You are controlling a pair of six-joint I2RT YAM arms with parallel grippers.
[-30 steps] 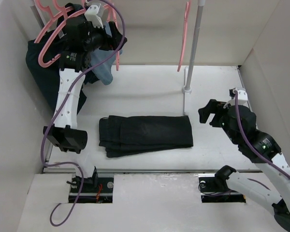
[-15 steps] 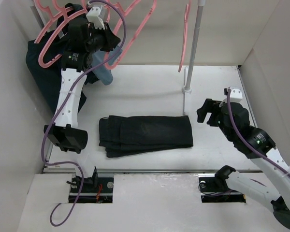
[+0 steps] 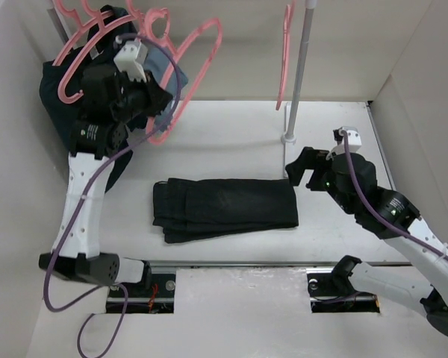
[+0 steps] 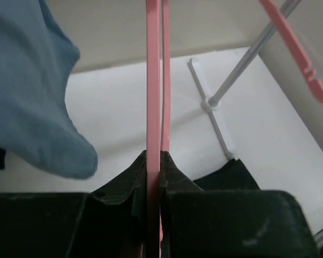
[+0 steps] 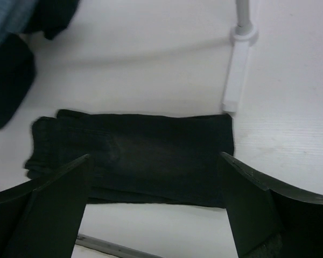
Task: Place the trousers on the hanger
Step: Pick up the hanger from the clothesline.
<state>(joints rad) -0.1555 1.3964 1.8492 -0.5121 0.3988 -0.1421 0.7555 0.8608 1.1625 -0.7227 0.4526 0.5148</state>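
The black trousers (image 3: 224, 209) lie folded in a flat band on the white table, also in the right wrist view (image 5: 145, 156). My left gripper (image 3: 160, 104) is raised at the back left, shut on the thin bar of a pink hanger (image 3: 197, 78). In the left wrist view the hanger (image 4: 152, 80) runs straight up out of the closed gripper (image 4: 153, 156). My right gripper (image 3: 299, 168) hovers just off the trousers' right end, wide open with nothing in it. Through the right wrist camera the open gripper (image 5: 155, 157) frames the trousers below.
A grey rack pole (image 3: 299, 67) rises from its base (image 3: 287, 142) at the back middle, with one pink hanger (image 3: 285, 52) on it. More pink hangers (image 3: 78, 60), a dark navy garment (image 3: 60, 97) and a light-blue cloth (image 4: 32, 97) hang at the back left. White walls close in both sides.
My left gripper shut on the pink hanger and drew it forward and down from the rack. My right arm moved left toward the trousers' right end, its jaws opening wider.
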